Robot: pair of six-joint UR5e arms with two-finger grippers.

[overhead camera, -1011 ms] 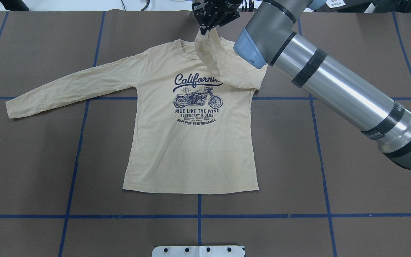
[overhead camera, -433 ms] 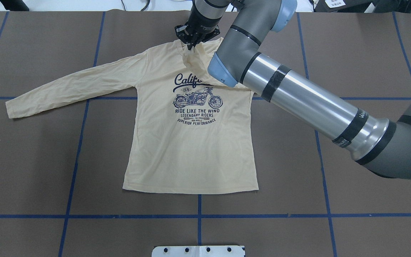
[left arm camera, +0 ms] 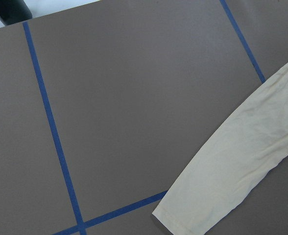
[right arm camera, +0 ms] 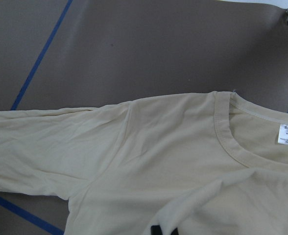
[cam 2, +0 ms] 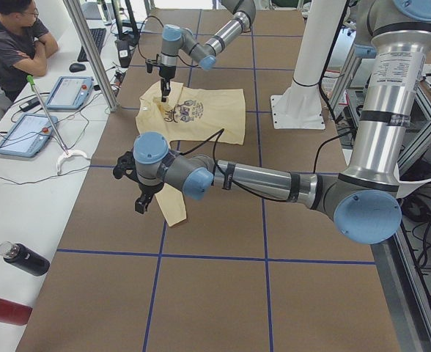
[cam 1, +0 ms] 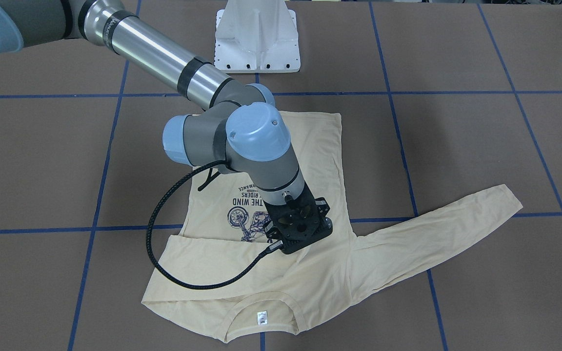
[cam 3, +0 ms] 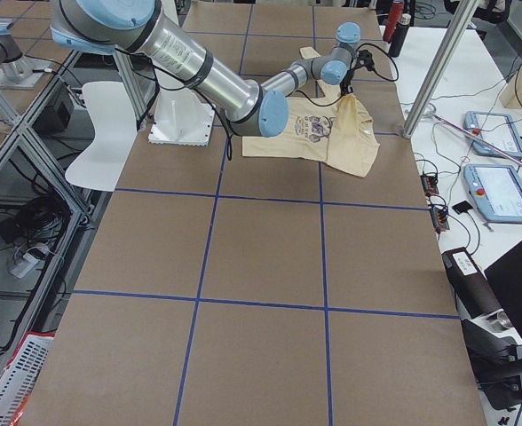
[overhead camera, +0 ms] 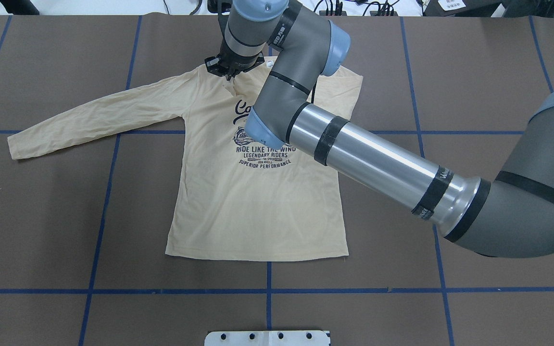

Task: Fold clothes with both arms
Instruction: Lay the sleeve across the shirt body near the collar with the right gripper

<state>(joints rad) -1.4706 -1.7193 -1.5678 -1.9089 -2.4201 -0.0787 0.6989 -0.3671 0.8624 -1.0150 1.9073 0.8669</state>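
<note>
**Reaching across the chest, the right arm holds the sleeve's end above the shirt**

And we have the cream-yellow T-shirt [overhead camera: 258, 206] flat on the brown table [overhead camera: 474, 62], print side up. In the overhead view the collar is at the far side and the hem at the near side. Its left sleeve [overhead camera: 94, 117] runs straight out to the left, crossing a blue tape line [overhead camera: 108, 192]. Its right sleeve [cam 1: 212, 254] is folded over the chest and covers the top of the navy motorcycle print [overhead camera: 265, 156].

The right arm [overhead camera: 378, 163] comes in from the right, over the shirt. The right gripper [overhead camera: 231, 76] points down at the upper chest near the left shoulder, where that folded sleeve ends. Its fingertips, under its own black body, are together on the sleeve's end.

From the front, the white neck label [cam 1: 261, 318] shows inside the collar.

Out at the left end, the left arm [cam 2: 259, 177] holds the left gripper [cam 2: 140, 199] above the table, near the cuff [left arm camera: 183, 215] of the left sleeve. Only the side view shows that claw, so I can't tell whether it is apart or together.
</note>
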